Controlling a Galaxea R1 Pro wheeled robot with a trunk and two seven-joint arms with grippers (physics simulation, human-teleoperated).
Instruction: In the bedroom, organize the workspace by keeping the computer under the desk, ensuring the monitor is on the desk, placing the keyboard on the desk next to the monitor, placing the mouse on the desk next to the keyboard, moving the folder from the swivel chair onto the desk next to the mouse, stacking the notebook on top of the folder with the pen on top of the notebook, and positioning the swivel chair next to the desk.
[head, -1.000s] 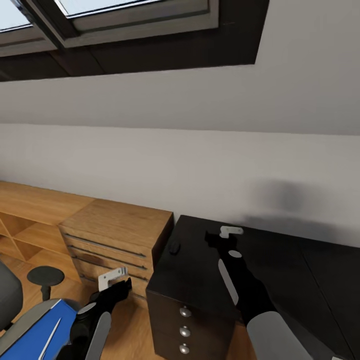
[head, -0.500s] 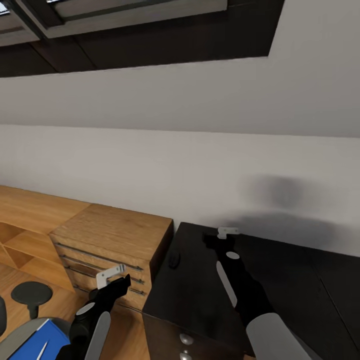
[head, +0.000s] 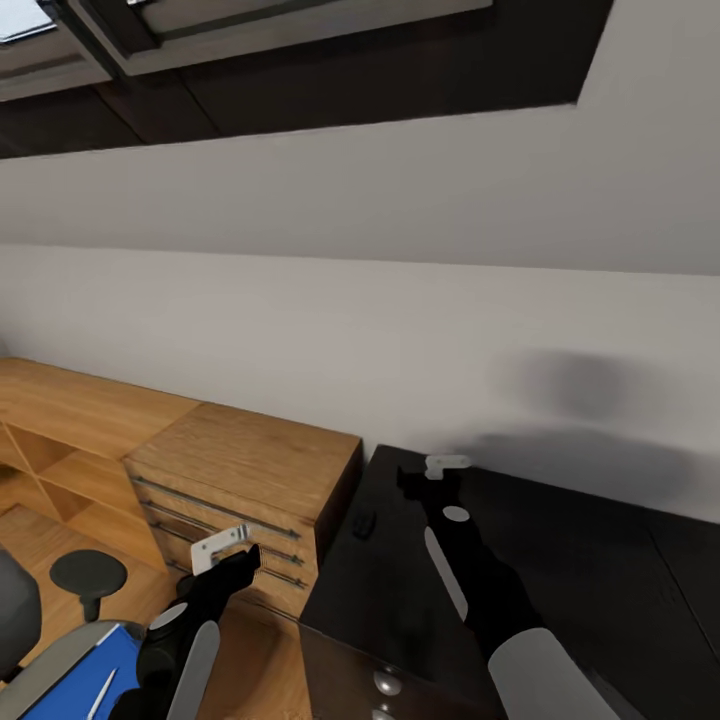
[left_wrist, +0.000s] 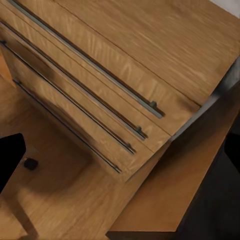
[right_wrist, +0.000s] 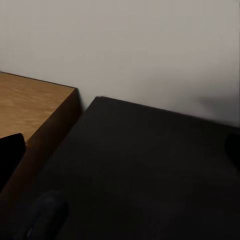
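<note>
The glossy black desk fills the lower right, with the small black mouse near its left edge. My right gripper hovers over the desk just right of the mouse, open; its fingers stand wide apart and the mouse lies to their left. My left gripper hangs open in front of the wooden chest, fingers apart. At the bottom left the blue folder lies on the grey swivel chair with the pen on it. Computer, monitor, keyboard and notebook are out of view.
A light-wood chest of drawers with long bar handles stands against the desk's left side, a low wooden shelf unit beyond it. The chair's black armrest rises at the left. Desk drawer knobs face me.
The head view has shifted slightly, so the chair slid partly out and back at the lower left. Both arms hold the same pose and both grippers stay open.
</note>
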